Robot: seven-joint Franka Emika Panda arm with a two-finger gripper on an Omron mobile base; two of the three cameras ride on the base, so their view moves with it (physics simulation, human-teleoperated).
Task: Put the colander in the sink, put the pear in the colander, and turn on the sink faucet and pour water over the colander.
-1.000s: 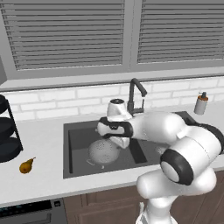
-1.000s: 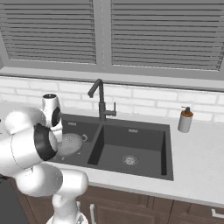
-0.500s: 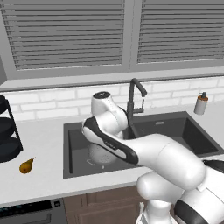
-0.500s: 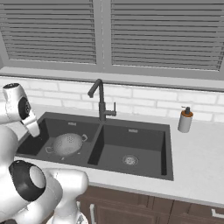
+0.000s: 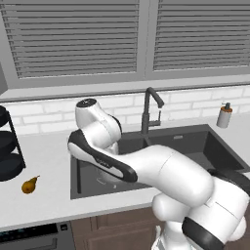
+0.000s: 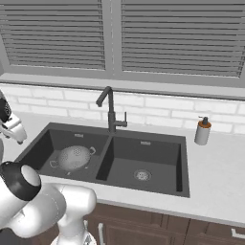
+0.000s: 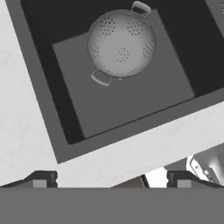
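Note:
The colander (image 6: 74, 157) sits upright on the floor of the left basin of the sink (image 6: 125, 173), and it also shows from above as the colander (image 7: 121, 43). My gripper (image 7: 111, 179) hangs open above the counter strip at the front of that basin, nothing between its fingertips (image 7: 41, 178). The pear (image 5: 30, 185) lies on the counter left of the sink (image 5: 195, 146), well apart from the arm. The sink faucet (image 6: 111, 112) stands behind the divider, spout bent forward over the divider; no water shows. My arm hides most of the left basin in the left base view.
A soap dispenser (image 6: 203, 131) stands on the counter right of the sink. A black tiered rack (image 5: 7, 146) stands at the far left, behind the pear. White brick wall and window blinds close off the back of the counter.
The arm has swung up and left, away from the colander, which stays in the left basin. The gripper has stayed open.

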